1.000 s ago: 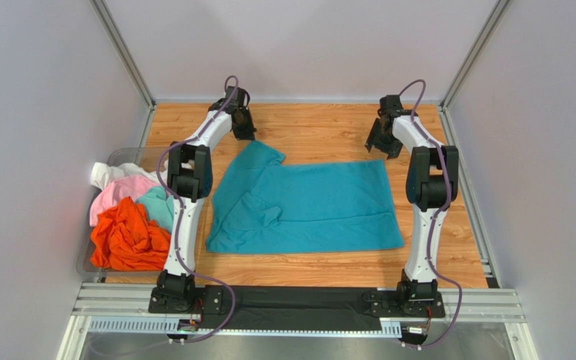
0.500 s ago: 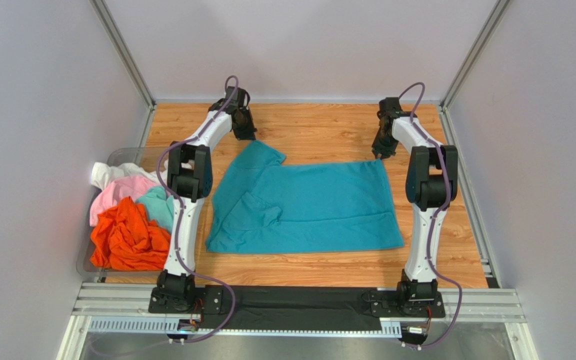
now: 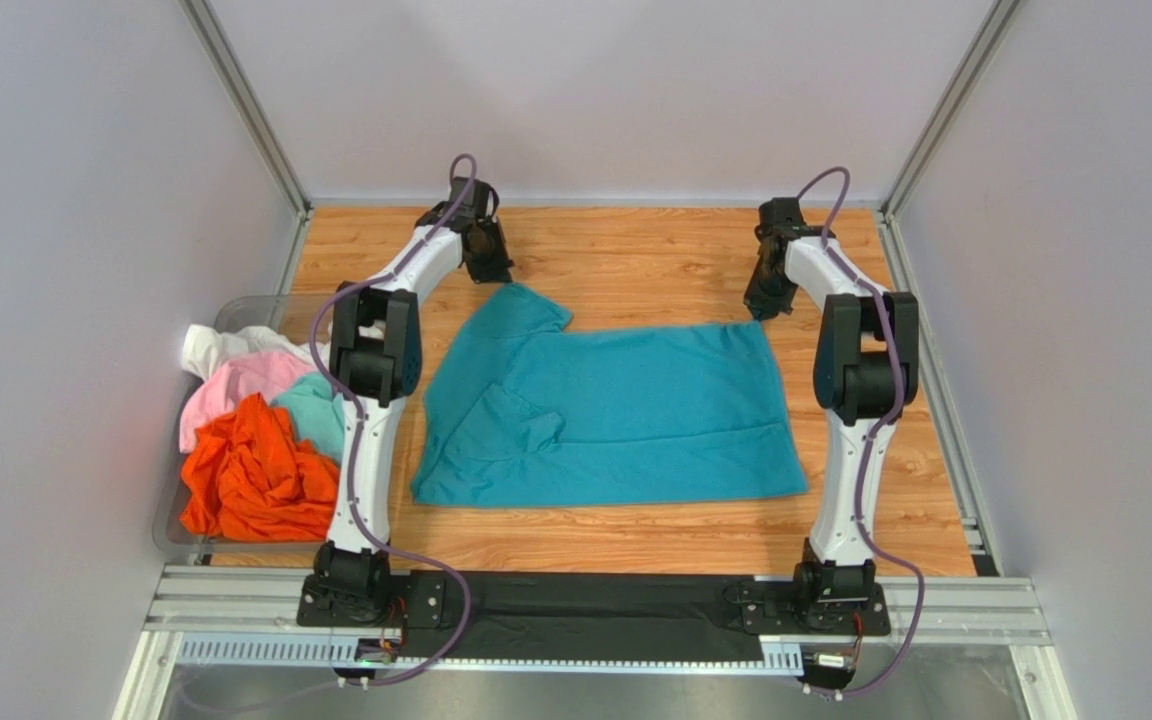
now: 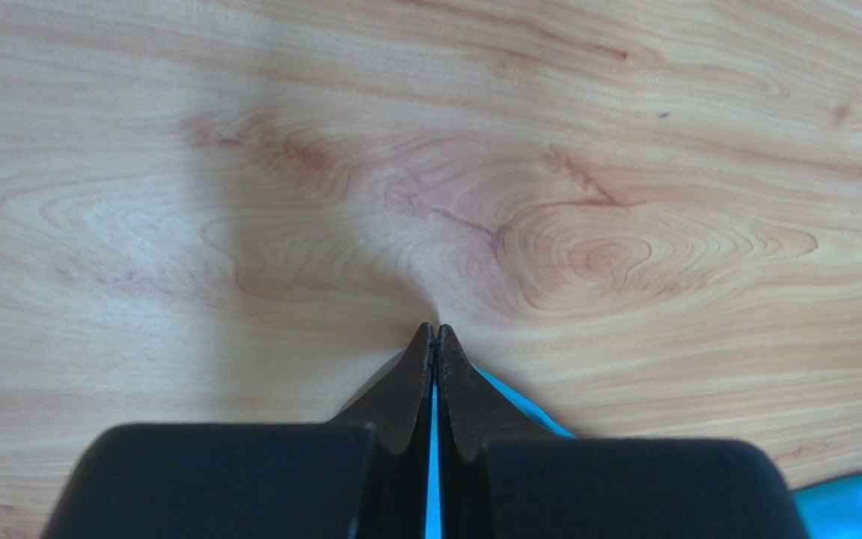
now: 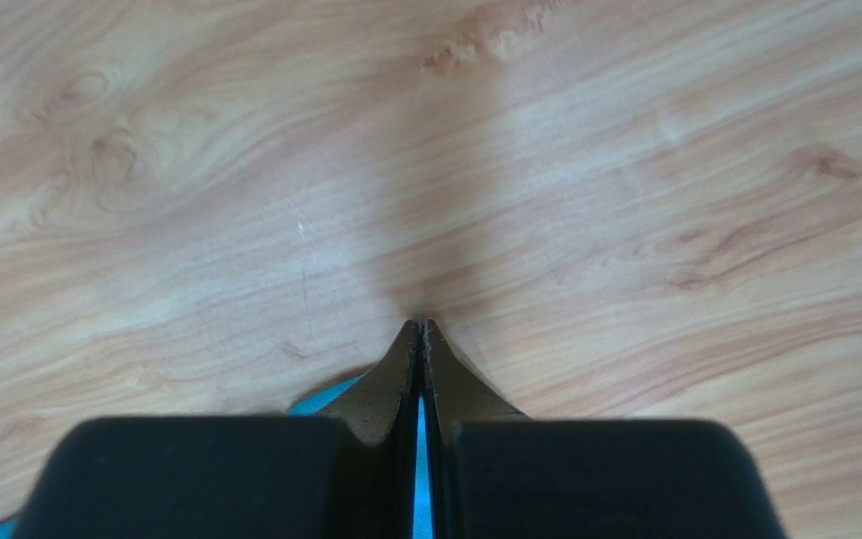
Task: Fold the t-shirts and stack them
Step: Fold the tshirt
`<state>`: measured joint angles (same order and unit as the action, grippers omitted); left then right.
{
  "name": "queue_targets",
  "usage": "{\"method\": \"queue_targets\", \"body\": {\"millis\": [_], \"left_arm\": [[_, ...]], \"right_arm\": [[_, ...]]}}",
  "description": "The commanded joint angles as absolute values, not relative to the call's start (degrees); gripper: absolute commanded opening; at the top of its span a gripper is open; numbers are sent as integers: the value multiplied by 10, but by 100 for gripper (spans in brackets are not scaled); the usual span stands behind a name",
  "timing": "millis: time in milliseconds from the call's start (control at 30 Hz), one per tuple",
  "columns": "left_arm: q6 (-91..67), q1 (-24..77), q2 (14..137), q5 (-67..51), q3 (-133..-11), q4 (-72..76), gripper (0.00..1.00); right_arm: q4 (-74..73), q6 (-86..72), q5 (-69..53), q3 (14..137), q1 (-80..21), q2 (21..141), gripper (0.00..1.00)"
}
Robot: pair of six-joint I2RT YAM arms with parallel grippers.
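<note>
Lying spread across the middle of the frame in the top view, the teal shirt [image 3: 612, 413] is seen on the worktop [image 3: 642, 255]; its right part is flat and roughly rectangular, while its left part is rumpled, with a sleeve folded over onto the body. The upper-left corner of the cloth is drawn into a peak that reaches the left fingers [image 3: 489, 270] in the upper left of the worktop; the upper-right corner is met by the right fingers [image 3: 764, 303] in the upper right.

In the left wrist view the left fingers [image 4: 411, 387] are clenched tip to tip just above the wood, and a thin strip of teal cloth is pinched between them; more teal is seen at the lower right of that frame. In the right wrist view the right fingers [image 5: 388, 391] are likewise clenched on a thin teal strip, with teal showing at the lower left.

At the left edge of the top view a clear bin [image 3: 244, 309] is seen beside the left arm; the white shirt [image 3: 214, 348], pink shirt [image 3: 229, 387], aqua shirt [image 3: 319, 413] and orange shirt [image 3: 252, 480] are heaped in it unfolded, the orange lowest in the frame and the white highest.
</note>
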<state>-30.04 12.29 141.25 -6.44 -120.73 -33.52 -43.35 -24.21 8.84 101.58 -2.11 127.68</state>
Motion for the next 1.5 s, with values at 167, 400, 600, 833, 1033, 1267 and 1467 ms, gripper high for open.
{"method": "queue_targets", "body": {"millis": [167, 400, 600, 833, 1033, 1267, 1467], "left_arm": [[-284, 126, 1290, -73, -1090, -326, 0], [-290, 147, 1117, -44, -932, -299, 0], [-317, 167, 991, -11, -775, -284, 0], [-345, 174, 880, -6, -669, -283, 0], [-360, 179, 796, -1, -593, -282, 0], [-380, 185, 714, -1, -517, -293, 0], [-395, 192, 639, -1, -472, -303, 0]], "right_arm": [[-429, -209, 77, 943, -22, 1155, 0], [-406, -200, 43, 831, -32, 1045, 0], [-396, -201, 35, 741, -35, 942, 0], [-399, -203, 30, 684, -35, 886, 0], [-398, -207, 26, 646, -35, 838, 0], [-399, -207, 24, 607, -35, 795, 0], [-406, -207, 35, 603, -35, 780, 0]]}}
